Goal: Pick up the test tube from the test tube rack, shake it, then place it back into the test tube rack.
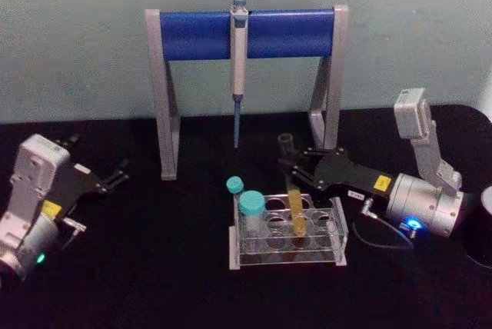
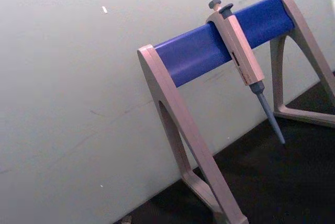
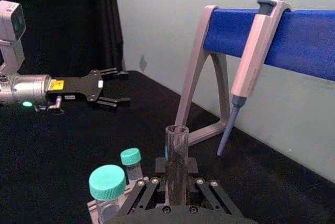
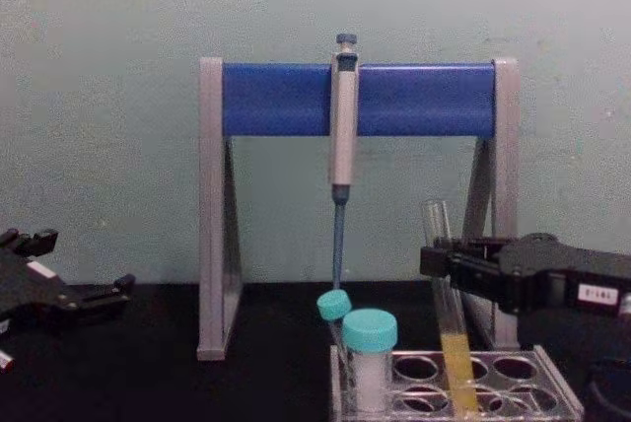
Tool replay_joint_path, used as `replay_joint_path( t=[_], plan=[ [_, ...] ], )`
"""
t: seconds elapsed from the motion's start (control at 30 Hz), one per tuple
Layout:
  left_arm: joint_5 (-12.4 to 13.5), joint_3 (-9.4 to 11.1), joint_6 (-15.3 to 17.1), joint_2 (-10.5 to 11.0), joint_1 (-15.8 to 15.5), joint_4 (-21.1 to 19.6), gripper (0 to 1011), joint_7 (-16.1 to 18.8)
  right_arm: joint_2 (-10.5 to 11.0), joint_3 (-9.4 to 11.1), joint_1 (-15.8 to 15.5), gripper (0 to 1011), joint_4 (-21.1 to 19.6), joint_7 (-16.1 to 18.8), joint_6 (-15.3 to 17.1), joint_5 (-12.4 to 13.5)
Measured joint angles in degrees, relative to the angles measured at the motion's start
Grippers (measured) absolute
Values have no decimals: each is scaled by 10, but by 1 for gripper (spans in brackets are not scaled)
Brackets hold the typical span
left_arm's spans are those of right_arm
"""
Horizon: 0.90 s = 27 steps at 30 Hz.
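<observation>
Clear plastic test tube rack (image 1: 323, 248) on black tabletop (image 1: 154, 267), glass test tube (image 1: 295, 204) standing in it, gripped.
Rack: low, transparent, rows of round holes; two white teal-capped vials (image 1: 251, 204) at its left end. Test tube: long, thin, uncapped, yellow liquid in lower part, foot in a rack hole, slightly tilted. Right pincer (image 1: 289, 166): black, clamped on the tube's upper part. Left pincer (image 1: 119, 175): fingers spread, empty, well apart. Behind: grey-and-blue stand (image 1: 200, 34), grey pipette (image 1: 238, 52) hanging.
</observation>
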Motion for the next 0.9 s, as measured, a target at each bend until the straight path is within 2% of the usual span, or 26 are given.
replay_joint_path(
  t=[0.27,0.33,0.37,0.43,0.53,0.63,0.9],
  plan=[
    [0,0,0,0,0,0,1001,0,0,0,0,241,0,0,0,0],
    [0,0,0,0,0,0,1001,0,0,0,0,320,0,0,-1,0],
    [0,0,0,0,0,0,1001,0,0,0,0,320,0,1,-1,0],
    [0,0,0,0,0,0,1002,0,0,0,0,428,0,1,-1,1],
    [0,0,0,0,0,0,1001,0,0,0,0,491,0,1,-1,1],
    [0,0,0,0,0,0,1001,0,0,0,0,616,0,1,-1,1],
    [0,0,0,0,0,0,1001,0,0,0,0,848,0,1,-1,1]
  ],
)
